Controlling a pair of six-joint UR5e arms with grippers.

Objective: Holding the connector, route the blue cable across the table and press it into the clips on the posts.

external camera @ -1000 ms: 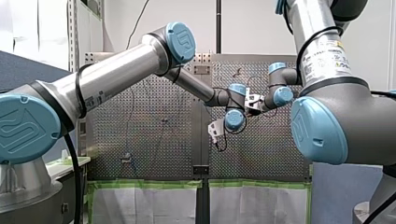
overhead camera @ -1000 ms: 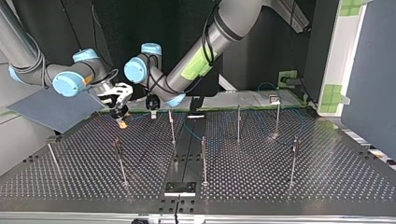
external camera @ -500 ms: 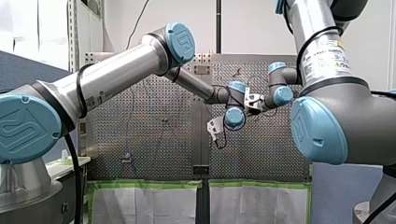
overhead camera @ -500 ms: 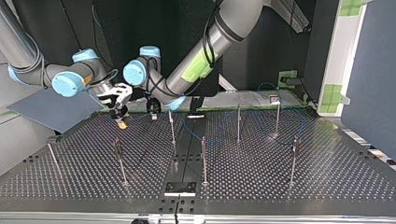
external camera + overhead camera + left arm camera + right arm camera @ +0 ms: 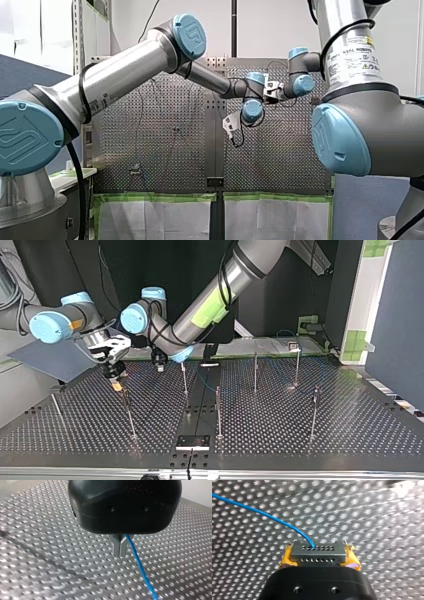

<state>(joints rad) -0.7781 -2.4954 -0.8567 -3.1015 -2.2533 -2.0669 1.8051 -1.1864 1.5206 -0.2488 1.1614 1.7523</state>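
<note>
In the right wrist view my right gripper (image 5: 319, 556) has its yellow pads (image 5: 287, 557) shut on the grey connector (image 5: 318, 552). The blue cable (image 5: 262, 513) leaves the connector's top and runs off over the perforated table (image 5: 374, 517). The left wrist view shows my left gripper (image 5: 119, 548) with its metal fingers pressed together low over the table; the blue cable (image 5: 140, 565) comes out at their side and trails away. In the top view my right gripper (image 5: 116, 382) hangs at the back left, just behind a post (image 5: 129, 412), and my left gripper (image 5: 159, 364) is close beside it.
Several thin clip posts stand across the table, among them one near the middle (image 5: 218, 410), one behind it (image 5: 255, 372) and one at the right (image 5: 314, 412). A grey panel (image 5: 55, 357) leans at the top view's left. A black plate (image 5: 192, 441) sits at the near edge.
In the top view both grippers have moved left and toward the camera, my right one further, now just behind the left post. My left arm has followed it.
</note>
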